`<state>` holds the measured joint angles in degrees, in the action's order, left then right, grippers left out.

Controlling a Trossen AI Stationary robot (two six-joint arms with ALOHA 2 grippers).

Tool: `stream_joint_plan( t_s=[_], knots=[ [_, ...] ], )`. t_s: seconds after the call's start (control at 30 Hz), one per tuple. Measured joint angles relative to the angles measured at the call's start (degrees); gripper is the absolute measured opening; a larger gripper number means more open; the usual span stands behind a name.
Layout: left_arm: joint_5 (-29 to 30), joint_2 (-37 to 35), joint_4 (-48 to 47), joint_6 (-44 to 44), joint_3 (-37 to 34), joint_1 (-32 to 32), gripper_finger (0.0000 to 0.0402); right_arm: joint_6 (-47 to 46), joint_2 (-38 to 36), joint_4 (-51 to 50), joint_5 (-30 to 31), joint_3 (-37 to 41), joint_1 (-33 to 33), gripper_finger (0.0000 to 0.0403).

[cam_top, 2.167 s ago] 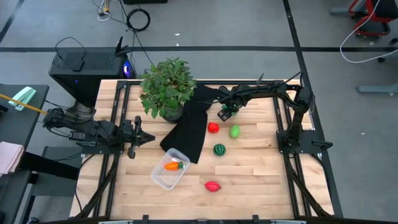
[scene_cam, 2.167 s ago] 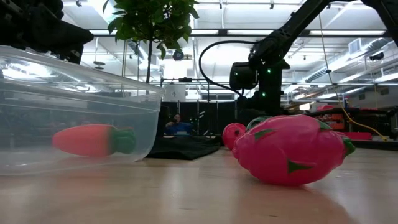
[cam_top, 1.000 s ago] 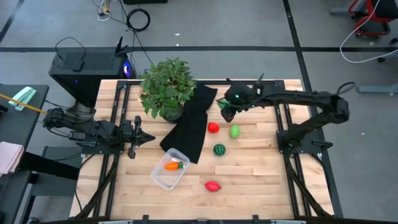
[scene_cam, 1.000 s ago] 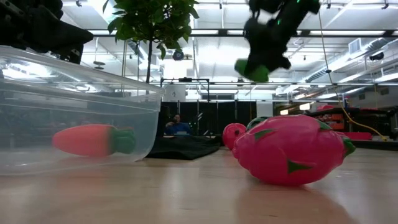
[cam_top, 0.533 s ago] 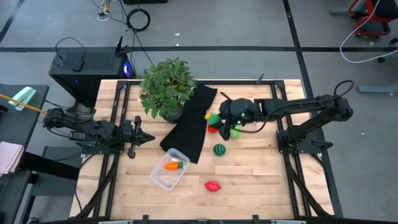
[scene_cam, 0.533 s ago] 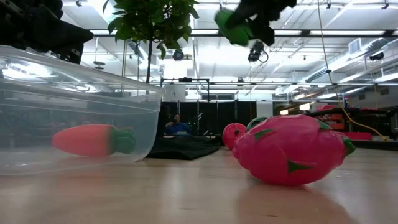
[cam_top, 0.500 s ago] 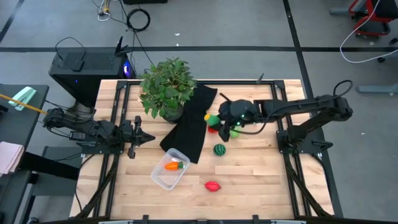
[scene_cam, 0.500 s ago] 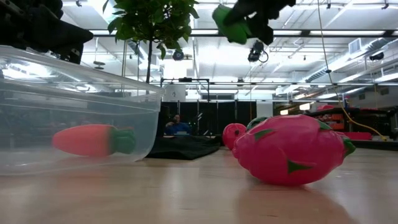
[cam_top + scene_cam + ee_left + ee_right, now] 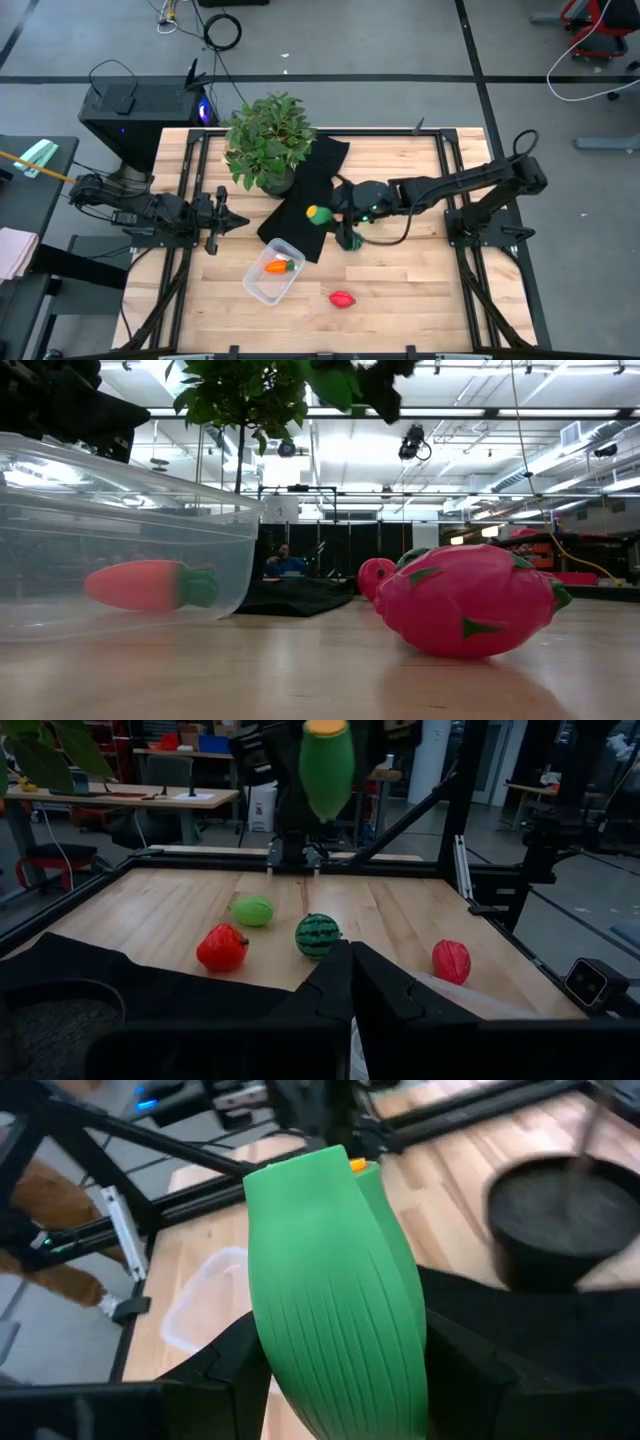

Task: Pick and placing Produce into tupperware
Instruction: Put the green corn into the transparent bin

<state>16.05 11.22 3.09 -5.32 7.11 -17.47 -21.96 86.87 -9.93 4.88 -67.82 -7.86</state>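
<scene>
Grey floor [image 9: 400,60] with dark seams, bright strip lights [image 9: 560,415] overhead

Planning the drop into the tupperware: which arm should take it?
Right. The right hand already holds the long green toy above the black cloth, near the tupperware. The left hand sits shut and empty at the table's left edge.

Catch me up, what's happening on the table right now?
The right gripper holds the long green toy in the air above the black cloth. The tupperware so far holds only the carrot. Four more toys lie on the table. The left gripper waits at the table's left edge.
</scene>
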Motion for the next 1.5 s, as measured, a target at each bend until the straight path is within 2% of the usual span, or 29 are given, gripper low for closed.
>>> stream_joint_plan(
  t_s=[0.23, 0.43, 0.6, 0.87, 1.23, 1.5],
  knots=[
    [0.0, 0.0, 0.0, 0.0, 0.0, 0.0, 0.0025, 6.1, 8.9, -1.2, -4.2, -10.9, -1.8, 0.0206],
    [0.0, 0.0, 0.0, 0.0, 0.0, 0.0, 0.0017, 10.7, 15.1, -6.0, -6.9, -18.9, -1.8, 0.0206],
    [0.0, 0.0, 0.0, 0.0, 0.0, 0.0, 0.0012, 12.1, 18.5, -6.2, -7.9, -21.1, -1.6, 0.0206],
    [0.0, 0.0, 0.0, 0.0, 0.0, 0.0, 0.0028, 12.8, 24.8, -6.2, -10.5, -23.9, -0.8, 0.0206],
    [0.0, 0.0, 0.1, 0.0, 0.0, 0.0, 0.0022, 14.2, 32.8, -7.5, -15.7, -32.0, -0.6, 0.0206],
    [0.0, 0.0, 0.1, 0.0, 0.0, 0.0, 0.0024, 12.9, 36.5, -7.7, -17.4, -33.2, -1.0, 0.0206]
  ],
)
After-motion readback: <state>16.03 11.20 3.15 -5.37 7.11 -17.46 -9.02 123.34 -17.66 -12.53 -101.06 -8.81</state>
